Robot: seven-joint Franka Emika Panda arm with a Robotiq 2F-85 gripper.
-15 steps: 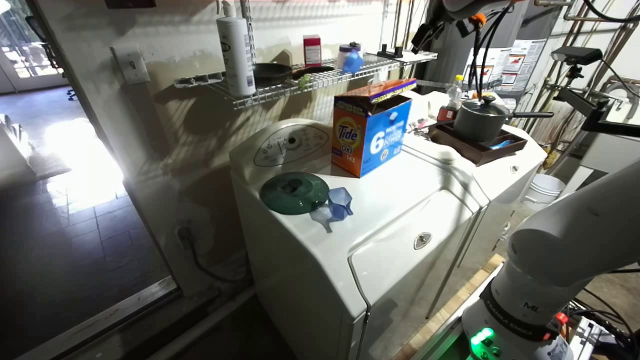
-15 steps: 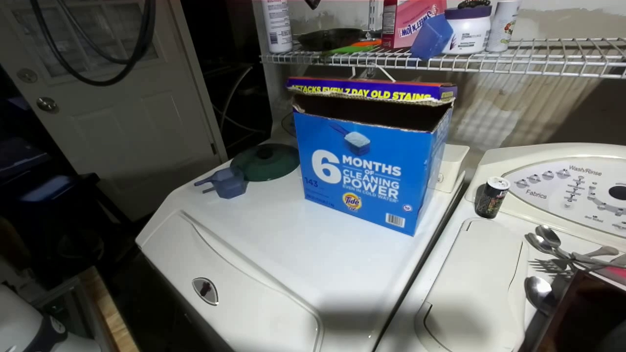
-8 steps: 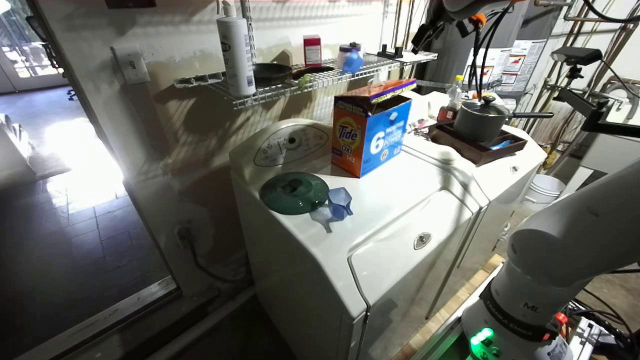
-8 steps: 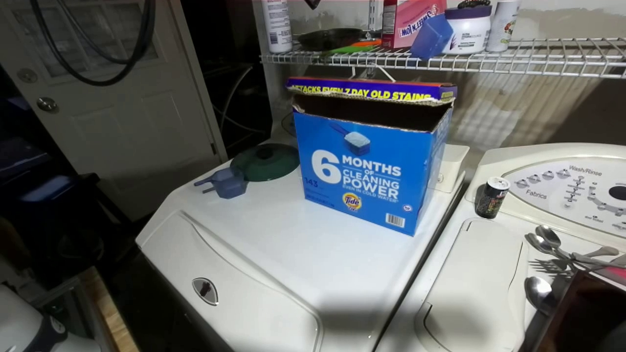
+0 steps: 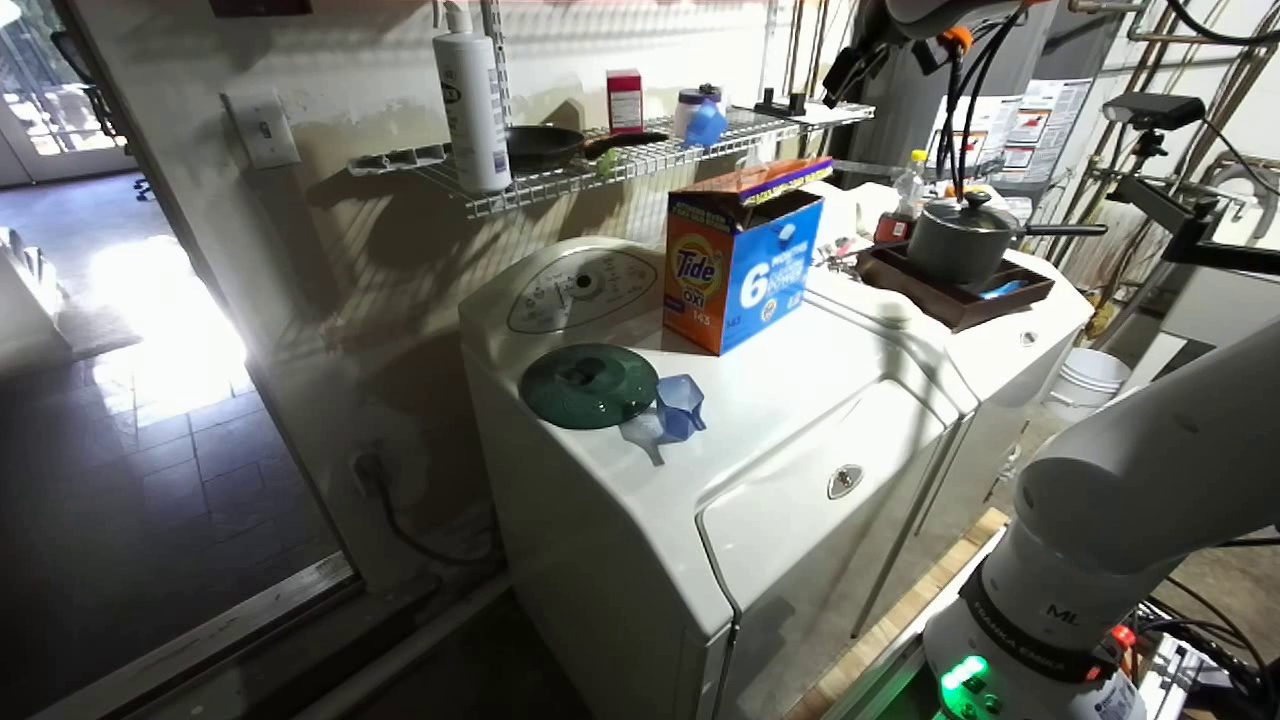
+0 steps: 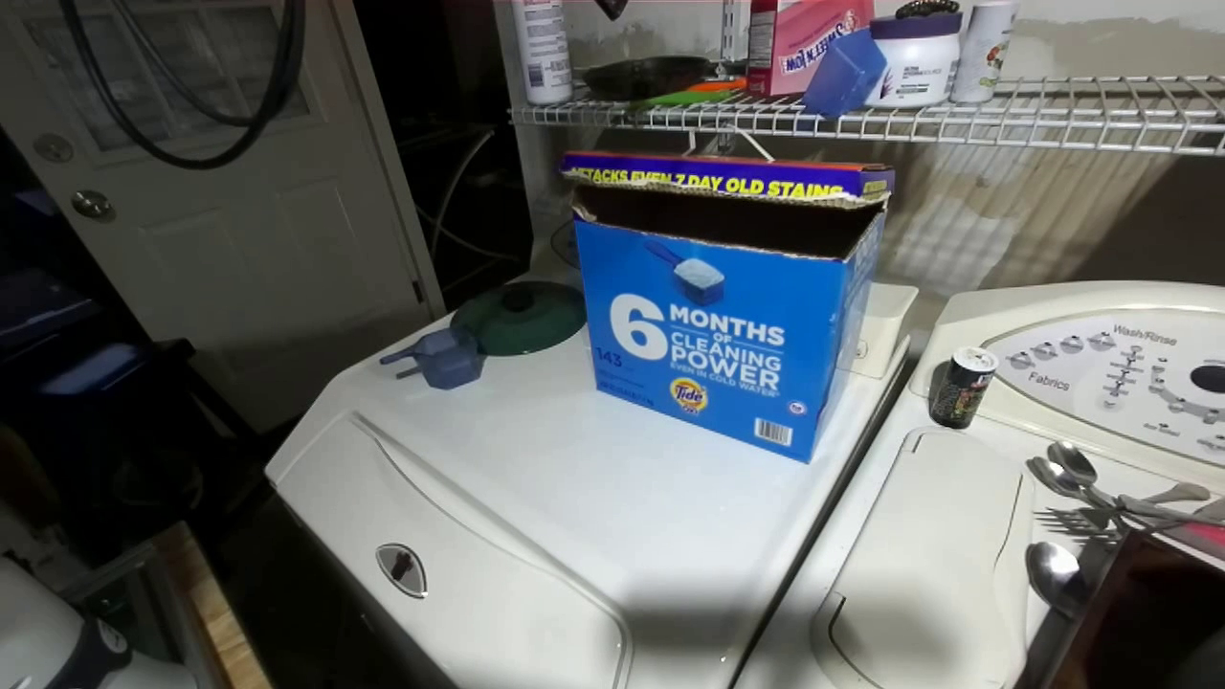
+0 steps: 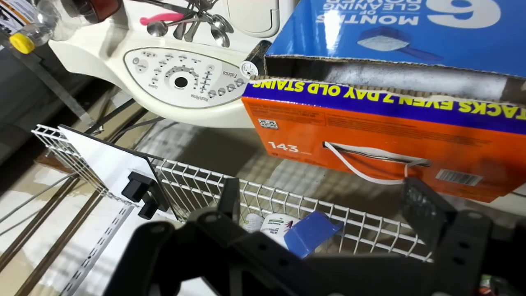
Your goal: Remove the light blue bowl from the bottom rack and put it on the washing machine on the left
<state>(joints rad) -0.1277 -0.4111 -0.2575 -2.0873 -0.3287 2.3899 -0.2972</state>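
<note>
The light blue bowl shows as a small, angular blue plastic vessel [image 5: 706,122] tilted against a white jar on the wire rack. It also shows in an exterior view [image 6: 844,75] and the wrist view [image 7: 310,234]. The bottom rack [image 6: 1101,134] is a wire shelf on the wall, also visible in the wrist view [image 7: 347,209]. My gripper [image 7: 321,192] is open and empty; the bowl appears between its spread fingers but is untouched. In an exterior view the gripper [image 5: 885,75] hangs right of the bowl. The left washing machine [image 6: 565,478] is white with a flat top.
A tall open detergent box [image 6: 708,316] stands on the left machine below the rack. A dark green lid [image 5: 585,385] and a translucent blue scoop [image 5: 680,405] lie there too. A white jar [image 6: 919,62] and pink box [image 6: 804,38] flank the bowl.
</note>
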